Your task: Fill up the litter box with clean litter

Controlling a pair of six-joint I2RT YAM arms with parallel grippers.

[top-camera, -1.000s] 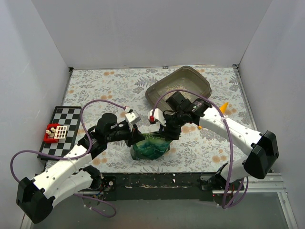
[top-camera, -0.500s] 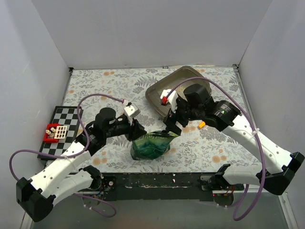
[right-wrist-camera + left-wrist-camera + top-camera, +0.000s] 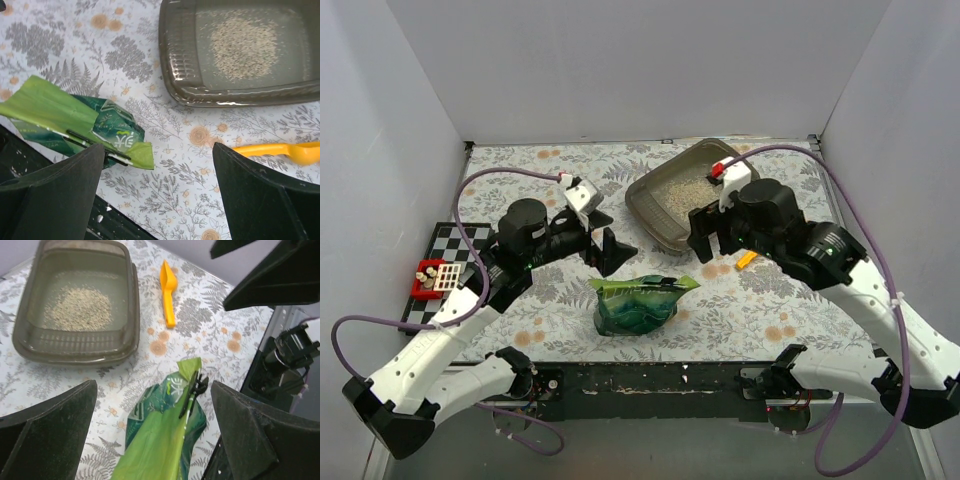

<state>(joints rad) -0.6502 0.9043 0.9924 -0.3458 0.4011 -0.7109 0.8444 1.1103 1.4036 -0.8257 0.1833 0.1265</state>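
The litter box [image 3: 645, 205] sits at the back right of the table, with a thin patch of clean litter [image 3: 685, 187] on its floor. It also shows in the left wrist view as the litter box [image 3: 75, 347] with clean litter [image 3: 80, 312], and in the right wrist view as the litter box [image 3: 225, 95] with clean litter [image 3: 243, 42]. A green bag [image 3: 635, 305] with a black clip [image 3: 192, 395] across its top stands alone near the front edge. My left gripper [image 3: 608, 238] hangs open to the bag's upper left. My right gripper [image 3: 715, 240] is open beside the box, holding nothing.
An orange scoop [image 3: 747, 260] lies on the cloth just right of the right gripper, in front of the box. A checkerboard [image 3: 450, 270] with a small red block [image 3: 425, 280] lies at the left edge. White walls close three sides.
Both grippers were at the bag's top, the left shut on it. Both have opened, let go and drawn up and apart, the right toward the box. The bag stays standing.
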